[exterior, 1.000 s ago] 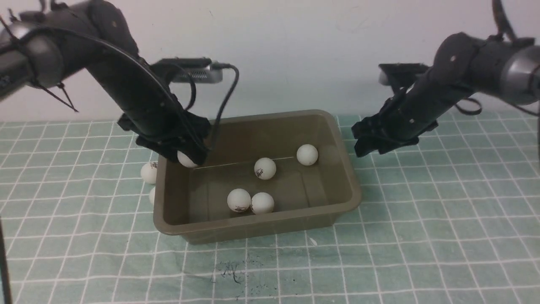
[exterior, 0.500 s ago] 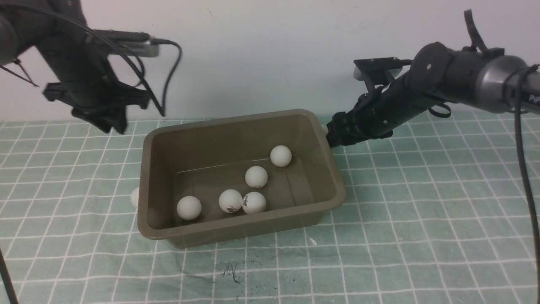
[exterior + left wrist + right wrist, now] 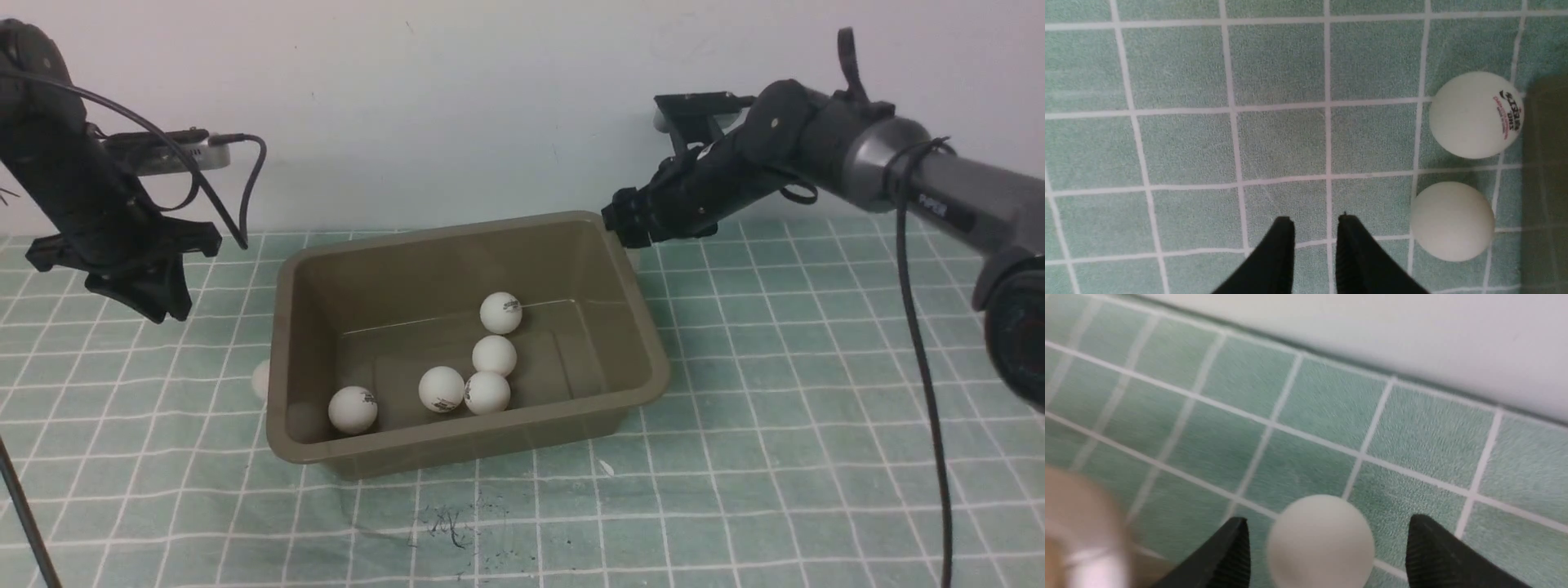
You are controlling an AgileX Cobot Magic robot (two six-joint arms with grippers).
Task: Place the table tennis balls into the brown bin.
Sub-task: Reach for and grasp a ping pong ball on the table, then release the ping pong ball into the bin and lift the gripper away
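Note:
The brown bin (image 3: 457, 445) sits mid-table with several table tennis balls (image 3: 494, 355) in it. Another ball (image 3: 260, 380) peeks out from behind its left wall. My left gripper (image 3: 155, 302) hovers over the mat left of the bin. Its jaws (image 3: 1314, 220) are only narrowly apart and empty, and two balls (image 3: 1476, 115) (image 3: 1452, 220) lie beside them, next to the bin wall (image 3: 1545, 163). My right gripper (image 3: 624, 224) is at the bin's back right corner. It is open (image 3: 1327, 521) around a ball (image 3: 1321, 543) on the mat, and neither finger touches the ball.
A green gridded mat (image 3: 816, 425) covers the table up to the white wall (image 3: 490, 98) close behind the bin. A cable (image 3: 253, 180) hangs from the left wrist. The blurred bin rim (image 3: 1077, 531) is beside the right gripper.
My left gripper let a ball drop into the bin, then swung left away from it. The bin slid left and its balls rolled. My right gripper moved in to the bin's back right corner.

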